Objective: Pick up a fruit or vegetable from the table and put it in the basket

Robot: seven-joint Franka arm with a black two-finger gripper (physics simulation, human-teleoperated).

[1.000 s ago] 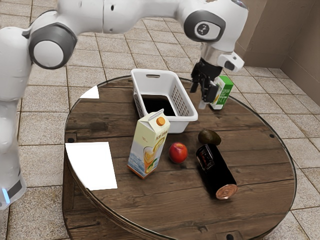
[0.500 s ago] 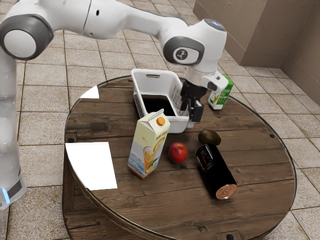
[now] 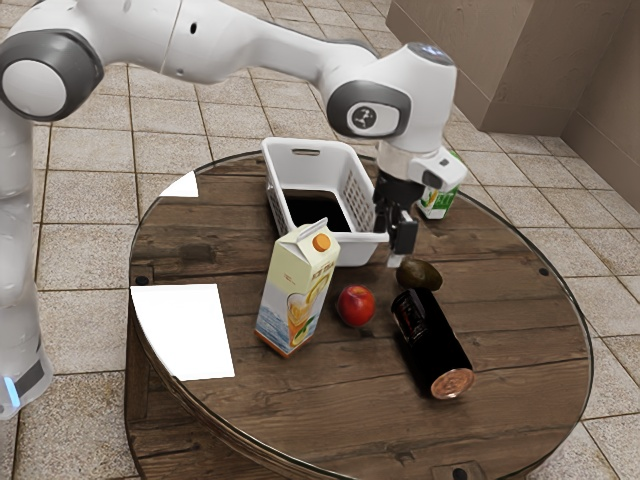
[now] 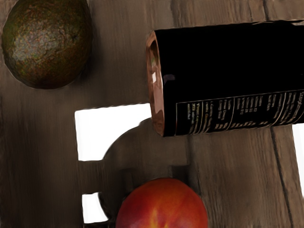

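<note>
My gripper [image 3: 391, 246] is open above the table, by the basket's corner nearest the avocado, with nothing held. The white basket [image 3: 362, 251] has a dark inside, and no fruit is visible in it. A dark avocado [image 3: 420, 275] lies close to the gripper, toward the exterior view's right. The red fruit [image 3: 356, 306] rests between the juice carton and the black bottle-like cylinder. Seen from the hand, the red fruit [image 4: 162, 205] is near the two-pronged shadow, and the avocado [image 4: 47, 42] lies apart from it.
A juice carton [image 3: 296, 290] stands upright in front of the basket, left of the red fruit. The black cylinder [image 3: 432, 345] lies on its side beside the avocado. Behind my hand is a green and white carton [image 3: 438, 202]. The round wooden table [image 3: 300, 400] has a glass edge.
My hand has come away from the green carton toward the avocado and red fruit, passing the basket's corner and getting lower. The things on the table have stayed where they were.
</note>
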